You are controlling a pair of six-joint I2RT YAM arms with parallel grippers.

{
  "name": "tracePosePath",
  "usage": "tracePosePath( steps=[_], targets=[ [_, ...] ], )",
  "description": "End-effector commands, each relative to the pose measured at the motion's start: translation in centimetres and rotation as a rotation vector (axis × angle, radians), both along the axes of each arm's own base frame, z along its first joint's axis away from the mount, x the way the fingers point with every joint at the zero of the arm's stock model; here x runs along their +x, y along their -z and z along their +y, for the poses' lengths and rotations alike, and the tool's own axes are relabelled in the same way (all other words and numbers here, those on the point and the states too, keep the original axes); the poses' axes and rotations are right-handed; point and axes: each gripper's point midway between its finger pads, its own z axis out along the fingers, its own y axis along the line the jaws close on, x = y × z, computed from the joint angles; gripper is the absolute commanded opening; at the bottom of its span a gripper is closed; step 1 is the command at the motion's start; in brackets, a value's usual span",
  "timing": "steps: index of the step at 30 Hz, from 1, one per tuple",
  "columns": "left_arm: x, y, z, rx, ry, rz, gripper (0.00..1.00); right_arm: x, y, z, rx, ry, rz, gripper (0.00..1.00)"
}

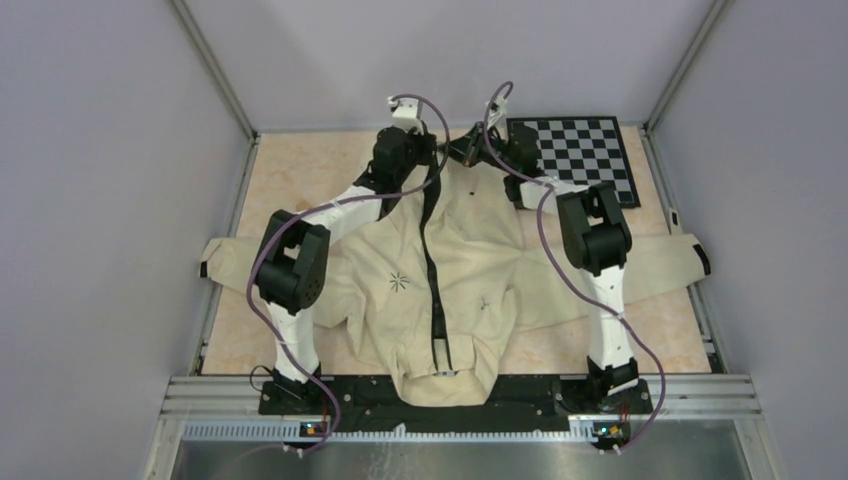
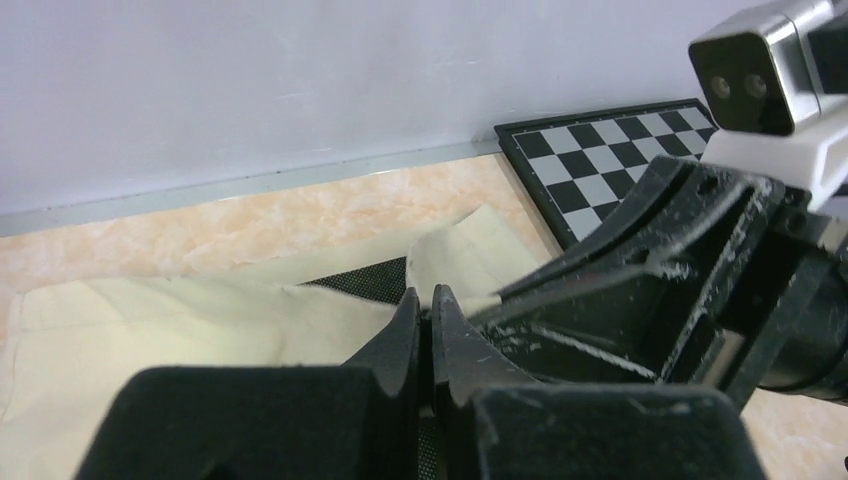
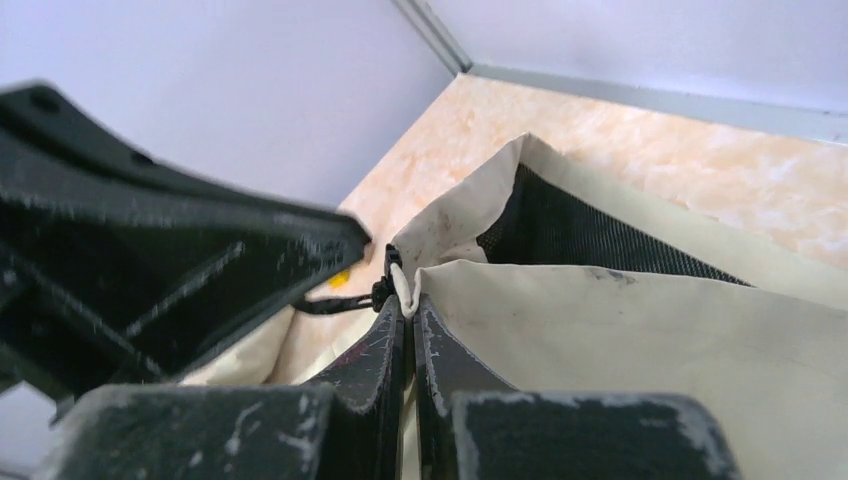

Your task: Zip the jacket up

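Light, limp cream fabric jacket with black zipper (image 1: 470, 280) lies spread on the marbled table (image 1: 300, 160); best held at hem beside zipper, where left gripper (image 2: 425, 300) sits pressed together, right gripper (image 3: 405, 300) pinches fabric.

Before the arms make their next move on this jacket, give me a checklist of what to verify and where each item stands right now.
1. Right gripper pinching the jacket edge: ok, cream fabric sits between its tips.
2. Left gripper holding fabric: cannot tell. Its jaws are together at the hem, but whether any fabric lies between them is hidden.
3. Front closed at the far end: not ok, mesh lining shows between the panels.
4. Slider position on the zipper: cannot tell.
5. Sleeves spread flat on the table: ok.
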Motion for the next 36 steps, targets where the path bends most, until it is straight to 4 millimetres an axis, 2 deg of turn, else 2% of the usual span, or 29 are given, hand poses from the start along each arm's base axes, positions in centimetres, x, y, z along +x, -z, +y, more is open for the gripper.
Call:
tracePosePath(
  steps=[1, 5, 8, 11, 14, 19, 23, 28, 31, 36],
  targets=[
    [-2.5, -4.0, -0.8, -0.068, 0.010, -0.077, 0.00, 1.6, -8.4, -1.0, 0.137, 0.180, -0.094, 0.00],
    [-4.0, -2.2, 0.4, -0.066, -0.022, -0.026, 0.00, 2.2, -8.9, -1.1, 0.179, 0.229, -0.077, 0.00],
    [-5.2, -2.7, 0.9, -0.075, -0.017, -0.031, 0.00, 3.1, -9.9, -1.0, 0.184, 0.251, -0.100, 0.00],
    [-6.0, -2.1, 0.5, -0.095, 0.011, 0.005, 0.00, 3.8, -10.8, -0.9, 0.210, 0.270, -0.121, 0.00],
    [-6.6, -0.4, -0.2, -0.131, 0.042, 0.070, 0.00, 4.3, -11.2, -1.1, 0.232, 0.302, -0.123, 0.00],
    [-8.0, 1.4, 0.0, -0.178, 0.036, 0.128, 0.00, 4.6, -11.4, -1.6, 0.241, 0.336, -0.132, 0.00],
    [-9.6, 1.9, -0.5, -0.158, 0.035, 0.164, 0.00, 5.1, -11.2, -1.5, 0.235, 0.342, -0.134, 0.00],
    [-13.6, 4.2, -1.5, -0.054, 0.045, 0.260, 0.00, 6.5, -11.5, -1.7, 0.210, 0.386, -0.154, 0.00],
    [-16.1, 6.0, -1.3, -0.010, 0.032, 0.322, 0.00, 7.6, -11.6, -1.8, 0.202, 0.397, -0.162, 0.00],
    [-20.7, 8.2, -1.1, 0.035, 0.035, 0.404, 0.00, 9.6, -10.3, -1.8, 0.187, 0.424, -0.143, 0.00]
  ],
)
